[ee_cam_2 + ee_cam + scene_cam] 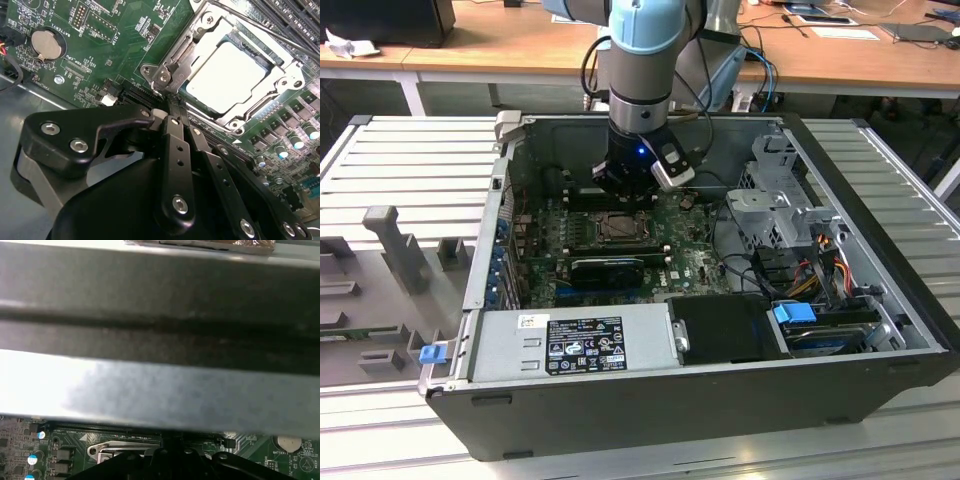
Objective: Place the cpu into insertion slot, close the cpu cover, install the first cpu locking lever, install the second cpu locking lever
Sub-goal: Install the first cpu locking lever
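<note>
The cpu, a pale square chip, lies flat in the insertion slot on the green board. The silvery cpu cover lies closed over it, and the chip shows through the cover's window. A thin metal lever rod runs along the socket's far side. My gripper hangs low over the board, its black fingers pressed together with their tips at the socket's hinge edge; nothing shows between them. In the exterior view the gripper stands just behind the socket. The first wrist view shows the gripper and cover.
A grey labelled power supply sits along the case's front wall. A long black card lies just in front of the socket. A drive cage and cables fill the exterior view's right. A coin battery sits on the board. The case wall looms close.
</note>
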Available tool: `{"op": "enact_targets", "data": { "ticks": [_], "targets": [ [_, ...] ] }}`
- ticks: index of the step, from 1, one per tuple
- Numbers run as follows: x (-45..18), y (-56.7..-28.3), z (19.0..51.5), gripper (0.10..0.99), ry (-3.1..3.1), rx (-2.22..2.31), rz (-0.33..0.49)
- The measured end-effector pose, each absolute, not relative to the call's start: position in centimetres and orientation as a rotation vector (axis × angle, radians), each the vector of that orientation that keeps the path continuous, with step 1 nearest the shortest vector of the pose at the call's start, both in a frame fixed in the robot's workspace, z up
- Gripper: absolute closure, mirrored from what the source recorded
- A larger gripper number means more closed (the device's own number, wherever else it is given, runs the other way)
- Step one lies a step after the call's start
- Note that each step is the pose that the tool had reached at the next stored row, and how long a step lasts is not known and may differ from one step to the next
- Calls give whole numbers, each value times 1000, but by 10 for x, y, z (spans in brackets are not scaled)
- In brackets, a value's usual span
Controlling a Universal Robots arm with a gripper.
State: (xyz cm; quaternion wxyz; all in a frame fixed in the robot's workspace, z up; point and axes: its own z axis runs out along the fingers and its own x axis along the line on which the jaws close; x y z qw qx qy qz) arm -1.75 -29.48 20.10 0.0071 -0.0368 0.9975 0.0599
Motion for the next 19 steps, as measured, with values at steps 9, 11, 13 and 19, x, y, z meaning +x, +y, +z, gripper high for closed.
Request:
{"op": "enact_targets", "data": {
  "ticks": [9, 11, 13, 19],
  "targets": [
    [-17, -295, 215, 980, 3119, -115, 187],
    [-17, -296, 215, 980, 3119, -115, 186],
    [-17, -297, 215, 980, 3119, -115, 186],
    [-17, -300, 215, 980, 3119, -115, 186]
  ]
}}
